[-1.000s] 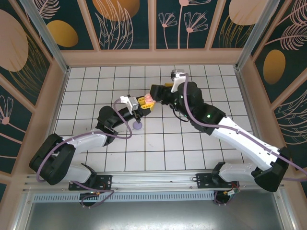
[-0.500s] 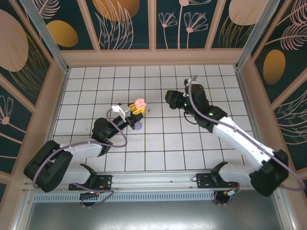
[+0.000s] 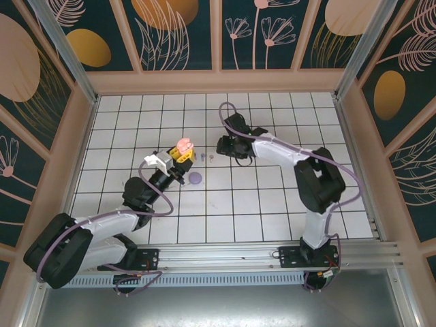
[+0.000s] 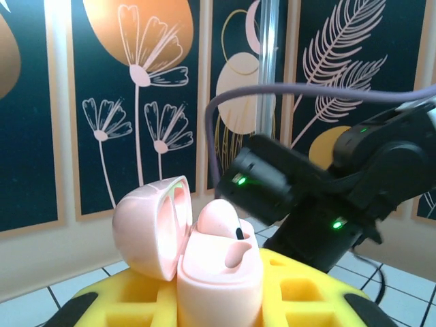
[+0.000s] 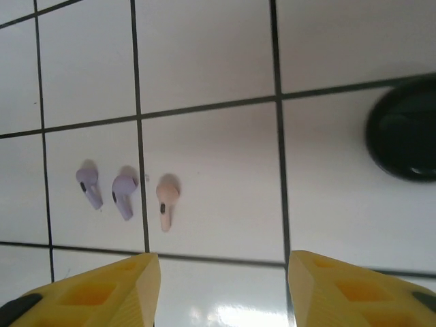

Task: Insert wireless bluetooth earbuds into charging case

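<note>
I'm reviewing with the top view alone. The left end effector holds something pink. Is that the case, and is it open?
Observer: Yes. The left wrist view shows the pink case with its lid hinged open.
Operator: Anything in it?
Observer: One pink earbud appears seated inside.
Operator: What's below the right end effector?
Observer: It stands open above two lilac earbuds and a loose pink earbud lying on the tile.

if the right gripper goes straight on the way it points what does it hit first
Most likely bare table, since the open right gripper points down at it; the pink earbud lies just beside that line. Depth is unclear.
</note>
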`<state>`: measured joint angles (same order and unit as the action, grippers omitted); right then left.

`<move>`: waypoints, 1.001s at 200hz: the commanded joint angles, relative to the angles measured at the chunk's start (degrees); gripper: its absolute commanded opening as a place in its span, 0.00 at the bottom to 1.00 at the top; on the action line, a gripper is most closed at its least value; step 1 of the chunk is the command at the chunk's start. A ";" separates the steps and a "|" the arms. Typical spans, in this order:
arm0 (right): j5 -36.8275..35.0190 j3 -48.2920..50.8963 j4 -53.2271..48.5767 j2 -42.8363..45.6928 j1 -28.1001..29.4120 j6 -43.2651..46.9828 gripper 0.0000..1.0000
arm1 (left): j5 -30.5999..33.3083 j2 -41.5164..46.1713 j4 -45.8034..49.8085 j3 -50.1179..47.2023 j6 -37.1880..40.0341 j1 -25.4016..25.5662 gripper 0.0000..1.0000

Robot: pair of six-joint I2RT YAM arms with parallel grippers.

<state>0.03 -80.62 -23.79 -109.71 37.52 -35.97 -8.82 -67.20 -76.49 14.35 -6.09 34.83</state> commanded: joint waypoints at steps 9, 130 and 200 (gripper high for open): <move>-0.11 -8.57 -6.25 -6.87 1.32 -0.68 0.49 | 1.33 0.37 -2.89 0.32 -0.69 -0.30 0.00; -2.32 -19.86 -11.95 -18.29 4.14 -0.63 0.41 | 1.08 -3.28 -6.74 1.65 -3.32 -0.38 0.00; -3.44 -22.41 -13.27 -21.10 5.19 -0.41 0.40 | 1.25 -3.13 -6.92 1.30 -3.62 -0.38 0.00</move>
<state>-1.69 -100.55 -34.57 -128.92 42.00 -36.40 -8.03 -70.26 -79.96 14.59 -8.69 34.79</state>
